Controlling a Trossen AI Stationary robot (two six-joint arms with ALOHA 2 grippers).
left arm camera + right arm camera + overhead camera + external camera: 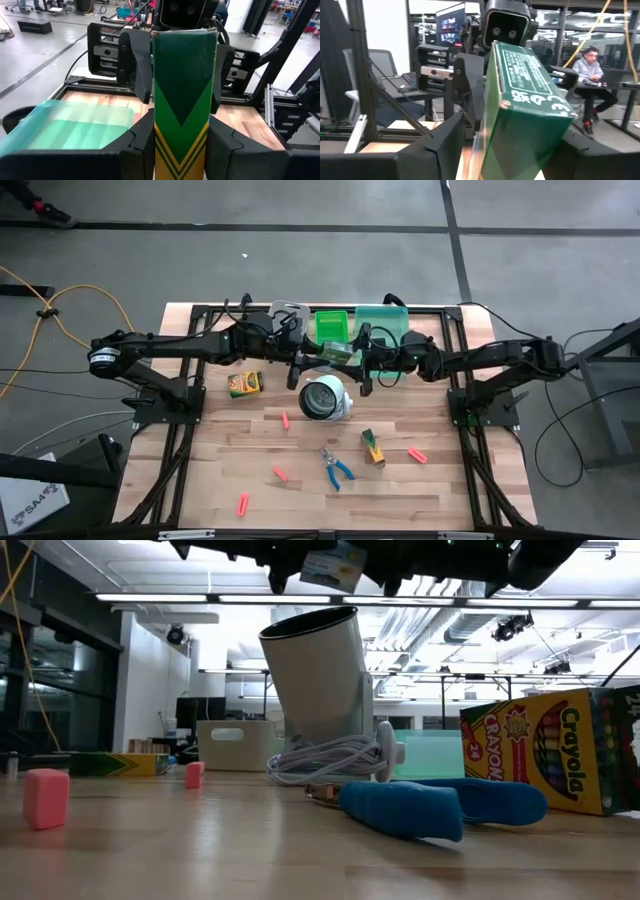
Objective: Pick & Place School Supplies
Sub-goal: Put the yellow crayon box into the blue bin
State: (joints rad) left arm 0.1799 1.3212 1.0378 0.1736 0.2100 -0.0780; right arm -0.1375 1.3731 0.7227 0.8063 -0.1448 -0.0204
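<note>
The left gripper [300, 364] clamps and the right gripper [368, 364] is about to clamp one crayon box [335, 356] mid-air at the table's twelve o'clock, probably a handover toward the bins

Pale matt wooden table [440, 480], glossy printed cardboard crayon box [184, 100], translucent teal plastic bin [70, 125].

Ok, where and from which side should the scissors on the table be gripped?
Take the scissors at the narrow neck where the blades meet the blue handles, from straight above, gripper closing across their width. They lie flat on the table with bare wood around, so a side approach cannot get under them. The left gripper holds a crayon box, and the right gripper is about to close on it.
</note>
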